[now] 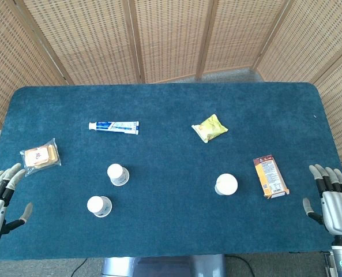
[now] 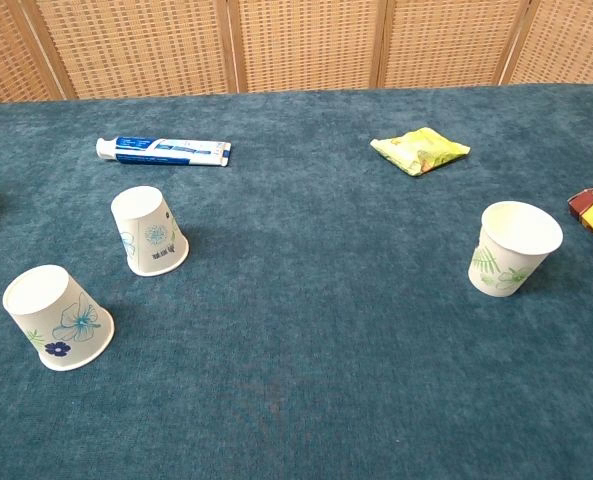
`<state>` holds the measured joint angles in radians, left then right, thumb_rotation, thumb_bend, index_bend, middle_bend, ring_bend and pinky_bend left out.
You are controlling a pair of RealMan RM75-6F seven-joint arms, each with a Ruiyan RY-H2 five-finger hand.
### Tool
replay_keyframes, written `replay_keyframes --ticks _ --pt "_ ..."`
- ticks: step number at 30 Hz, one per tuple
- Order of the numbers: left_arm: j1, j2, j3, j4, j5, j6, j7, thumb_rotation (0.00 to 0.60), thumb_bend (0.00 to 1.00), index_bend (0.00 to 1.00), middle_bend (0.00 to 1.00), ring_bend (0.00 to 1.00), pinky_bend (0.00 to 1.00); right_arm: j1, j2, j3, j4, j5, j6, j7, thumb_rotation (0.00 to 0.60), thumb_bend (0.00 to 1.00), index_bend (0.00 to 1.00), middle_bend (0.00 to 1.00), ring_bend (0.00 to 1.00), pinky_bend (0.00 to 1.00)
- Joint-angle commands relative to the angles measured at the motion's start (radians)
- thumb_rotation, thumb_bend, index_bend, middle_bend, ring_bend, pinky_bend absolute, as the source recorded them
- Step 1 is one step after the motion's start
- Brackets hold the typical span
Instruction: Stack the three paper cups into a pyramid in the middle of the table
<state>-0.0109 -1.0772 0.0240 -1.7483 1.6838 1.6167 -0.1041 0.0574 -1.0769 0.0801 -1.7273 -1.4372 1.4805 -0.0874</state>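
Both my hands sit off the table's near corners, idle: the left hand [image 1: 0, 199] by the near-left corner with its fingers spread and nothing in them, the right hand [image 1: 332, 202] by the near-right corner, likewise fingers apart and empty. Neither shows in the chest view.

All three cups stand separately on the blue table [image 1: 171, 104], none stacked yet. The near-left cup [image 2: 56, 317] is closest to the near edge on the left side; the second left cup [image 2: 148, 230] is just behind it, a little toward the centre. Both stand mouth-down, wide rim on the cloth, closed base up. The right cup [image 2: 513, 247] stands well apart, right of centre, and I read it as mouth-up, narrowing downward to its base on the cloth. Each cup's long axis runs vertical; nothing is lying on its side.

As I judge it, the step in hand is the first reach. I'd bring the left hand to the near-left cup, close around its wall lightly so the paper doesn't buckle, and slide or lift it toward the table's middle, keeping it upright. The two base cups should end up touching side by side, bases up, so the third can bridge them. I'd steer clear of the toothpaste [image 1: 113, 126] and the orange box [image 1: 270, 176]
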Motion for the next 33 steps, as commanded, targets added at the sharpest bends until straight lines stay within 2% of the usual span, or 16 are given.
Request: replay_keyframes --ticks 1,12,21,26,33 --pt "-0.002 0.001 0.001 -0.003 0.0 -0.005 0.004 0.6 0.47 0.06 0.04 0.0 0.0 0.001 -0.002 0.001 0.002 0.001 -0.003 0.008 0.6 0.45 0.0 0.0 0.0 0.01" --pt "0.007 0.025 -0.001 -0.03 0.025 0.031 0.013 0.598 0.47 0.06 0.04 0.0 0.0 0.014 0.017 -0.012 0.0 -0.033 -0.031 0.067 0.6 0.45 0.0 0.0 0.0 0.03" --pt "0.0 0.036 -0.001 -0.038 0.024 0.019 0.011 0.6 0.47 0.05 0.04 0.0 0.0 0.079 0.082 -0.039 -0.099 -0.168 -0.1 0.188 0.6 0.45 0.0 0.0 0.0 0.04" --pt "-0.006 0.041 -0.003 -0.038 0.019 0.01 0.008 0.6 0.47 0.05 0.04 0.0 0.0 0.13 0.083 -0.04 -0.144 -0.188 -0.168 0.156 0.6 0.45 0.0 0.0 0.0 0.04" --pt "-0.011 0.047 0.0 -0.038 0.026 0.003 0.009 0.599 0.47 0.05 0.04 0.0 0.0 0.202 0.048 -0.026 -0.184 -0.156 -0.274 0.068 0.6 0.45 0.0 0.0 0.0 0.05"
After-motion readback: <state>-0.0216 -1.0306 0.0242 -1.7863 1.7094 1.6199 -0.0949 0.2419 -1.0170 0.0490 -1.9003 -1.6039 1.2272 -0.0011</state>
